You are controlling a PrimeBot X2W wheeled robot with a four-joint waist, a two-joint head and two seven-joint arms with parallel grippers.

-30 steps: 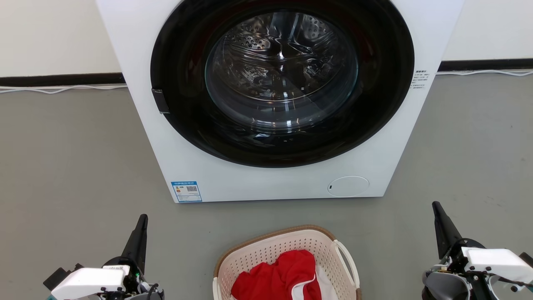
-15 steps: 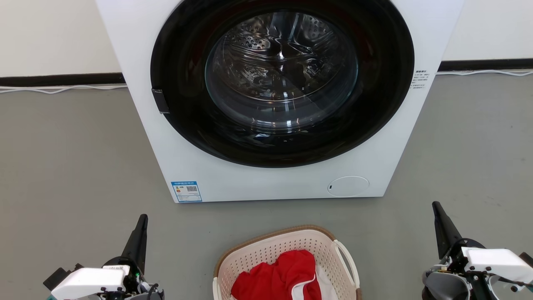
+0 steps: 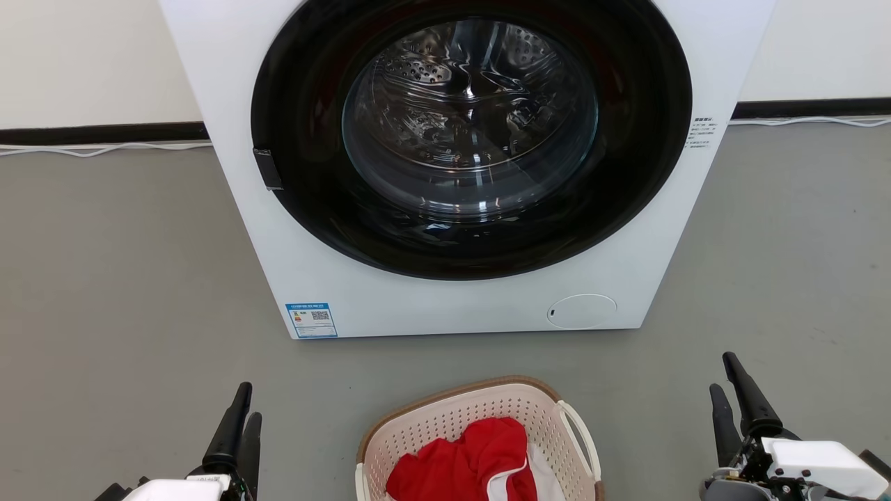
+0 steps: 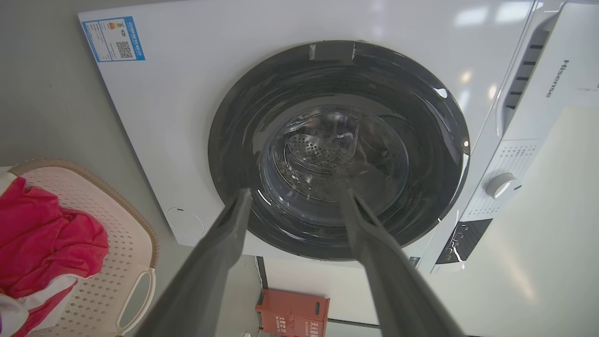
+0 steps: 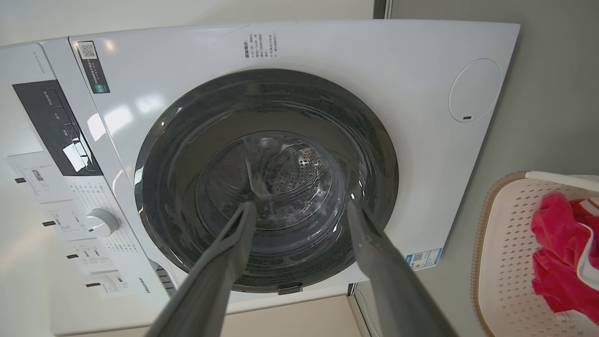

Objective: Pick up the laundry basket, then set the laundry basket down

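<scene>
The laundry basket (image 3: 452, 416), cream and perforated with a brown rim and a white loop handle, stands on the grey floor at the bottom centre of the head view, in front of the washing machine. A red garment (image 3: 473, 459) lies in it. My left gripper (image 3: 250, 401) hangs open to the basket's left, apart from it. On the other side my right gripper (image 3: 722, 372) is open too, well clear of the handle. The left wrist view has the left gripper (image 4: 295, 192) spread with nothing between its fingers and the basket (image 4: 133, 220) at lower left. The right gripper (image 5: 300, 203) is likewise empty, with the basket (image 5: 505, 243) at lower right.
A white front-loading washing machine (image 3: 418, 313) with a closed dark round door (image 3: 470, 132) stands just behind the basket. Grey floor spreads to both sides. A white cable (image 3: 104, 147) runs along the back wall's dark skirting. A red box (image 4: 292, 311) sits beside the machine.
Both grippers have gone from shut to open, each now showing two separate fingers. Both have dropped a little lower in the head view. The basket has not moved.
</scene>
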